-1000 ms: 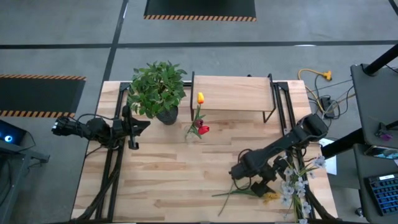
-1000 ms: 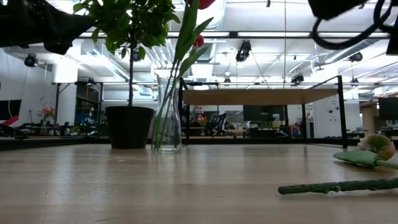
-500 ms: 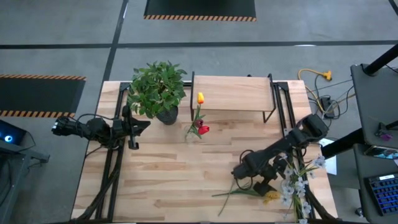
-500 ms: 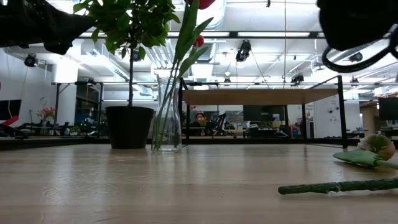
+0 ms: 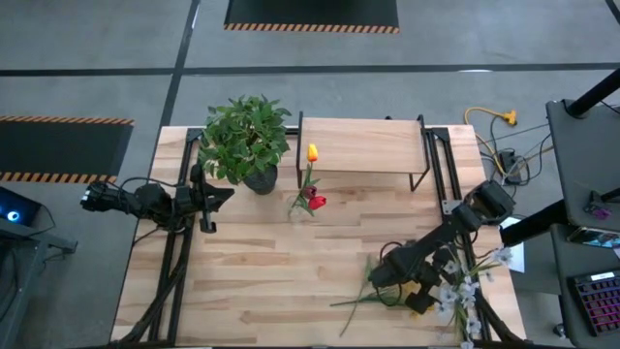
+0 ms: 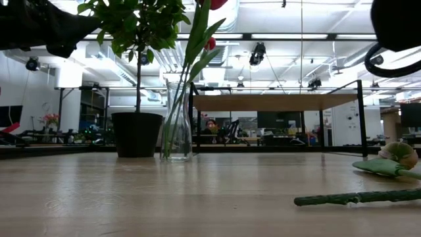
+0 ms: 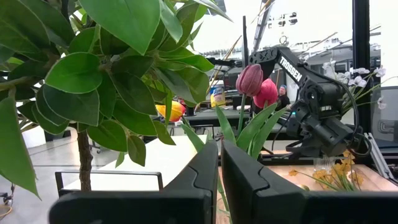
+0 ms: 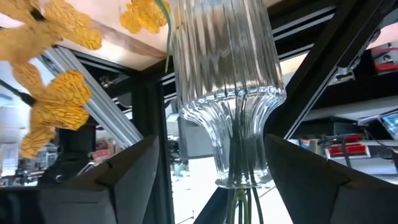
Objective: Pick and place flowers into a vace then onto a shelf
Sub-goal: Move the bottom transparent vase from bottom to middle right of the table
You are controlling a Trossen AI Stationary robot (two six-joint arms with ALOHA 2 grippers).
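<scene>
A clear glass vase (image 6: 177,122) stands on the table before the shelf (image 5: 360,145) and holds a yellow tulip (image 5: 312,152) and a red tulip (image 5: 316,202). More flowers lie at the near right: a long green stem (image 5: 360,297), yellow clusters (image 5: 422,307) and white sprigs (image 5: 467,291). A ribbed glass vase (image 8: 225,93) with stems in it stands there too. My right gripper (image 5: 417,289) hangs open over these flowers; in its wrist view its fingers (image 8: 127,171) stand on either side of the ribbed vase, short of it. My left gripper (image 7: 220,152) is shut by the left edge.
A bushy potted plant (image 5: 247,141) stands at the far left, close in front of my left gripper. The shelf's thin black legs (image 5: 423,155) stand behind the tulip vase. A bud on a green leaf (image 6: 393,160) lies at the near right. Bare wood spans the middle.
My right gripper has gone down and toward the table's near right corner, over the loose flowers, rolling a little as it went. It has stayed open. The flowers and both vases have kept their places.
</scene>
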